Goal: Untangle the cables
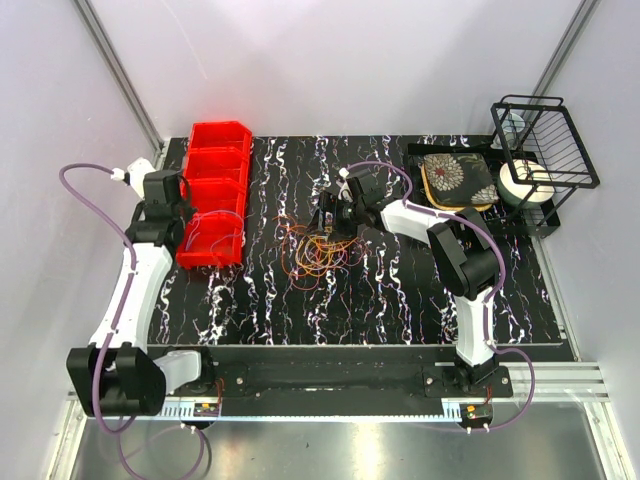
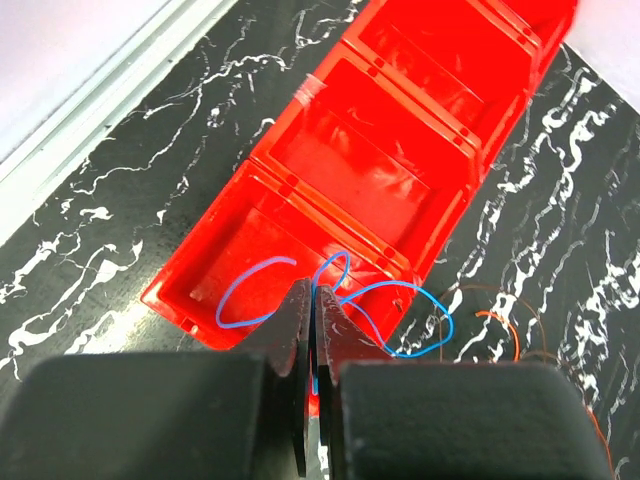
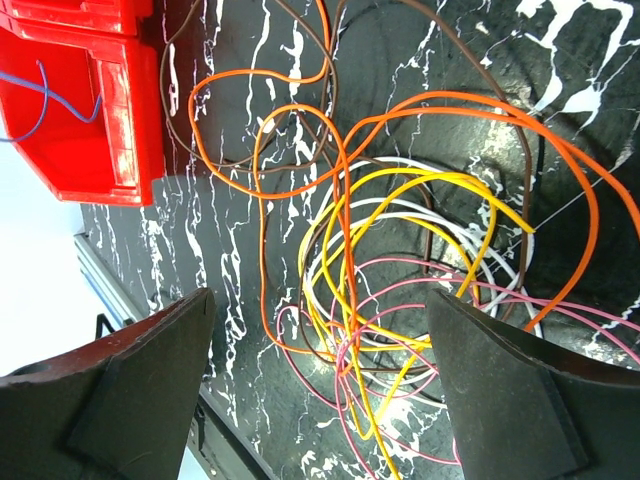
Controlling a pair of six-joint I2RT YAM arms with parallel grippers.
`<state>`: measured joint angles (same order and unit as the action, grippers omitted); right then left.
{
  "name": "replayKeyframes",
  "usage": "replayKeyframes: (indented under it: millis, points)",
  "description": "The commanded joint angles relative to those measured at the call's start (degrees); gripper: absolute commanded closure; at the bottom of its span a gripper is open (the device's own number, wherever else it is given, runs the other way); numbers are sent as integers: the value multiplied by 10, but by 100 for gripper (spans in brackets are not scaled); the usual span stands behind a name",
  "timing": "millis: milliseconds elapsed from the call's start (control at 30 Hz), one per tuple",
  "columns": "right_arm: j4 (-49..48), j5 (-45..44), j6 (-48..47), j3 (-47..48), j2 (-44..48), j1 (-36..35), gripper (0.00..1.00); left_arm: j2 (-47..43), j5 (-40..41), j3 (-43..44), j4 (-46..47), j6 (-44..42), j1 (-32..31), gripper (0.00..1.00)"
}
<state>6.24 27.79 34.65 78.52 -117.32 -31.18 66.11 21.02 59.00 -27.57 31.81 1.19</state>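
Observation:
The cables [image 1: 318, 255] lie in a loose tangle on the black marbled table, orange, yellow, pink, brown and white loops [image 3: 400, 250] overlapping. My right gripper [image 1: 332, 215] hangs just above the tangle, open [image 3: 320, 300], its wide-apart fingers straddling the loops with nothing between them. My left gripper [image 2: 312, 295] is shut on a thin blue cable [image 2: 405, 284]. It hangs over the nearest compartment of the red bin [image 2: 430, 150]. One blue loop dangles inside the bin, another trails over its right wall.
The red bin [image 1: 215, 150], with several compartments, stands at the back left. A black wire rack [image 1: 545, 140], a patterned square dish [image 1: 458, 180] and a white round object [image 1: 525, 180] sit at the back right. White walls enclose the table.

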Motion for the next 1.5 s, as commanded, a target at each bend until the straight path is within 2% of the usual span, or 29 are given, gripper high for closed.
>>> replayKeyframes:
  millis: [0, 267, 300, 333, 400, 433, 533, 800, 933, 1067, 1467]
  points:
    - [-19, 13, 6, 8, 2, 2, 8, 26, 30, 5, 34, 19, 2, 100]
    - [-18, 13, 4, 7, 2, 2, 7, 63, 60, -6, 42, 39, 3, 100]
    - [-18, 13, 4, 7, 2, 2, 7, 63, 60, -7, 38, 41, 3, 94]
    - [-18, 13, 5, 8, 1, 2, 7, 62, 56, -9, 38, 42, 3, 84]
    - [-18, 14, 5, 8, -1, 2, 7, 56, 53, -10, 35, 40, 2, 56]
    - [-18, 14, 6, 8, -2, 2, 7, 54, 52, -9, 33, 40, 2, 32]
    - [-18, 15, 6, 9, -2, 2, 7, 41, 48, 0, 30, 35, 3, 20]
    - [-19, 16, 8, 12, -7, 2, 7, 51, 29, 25, 23, 6, -15, 21]
    - [-19, 16, 8, 11, -8, 2, 7, 97, 24, 43, 25, -3, -51, 28]
    - [-19, 16, 8, 10, -8, 2, 7, 143, -6, 53, 52, -15, -60, 33]
    - [-19, 18, 8, 13, -12, 2, 7, 283, 5, 159, 37, -85, -66, 33]
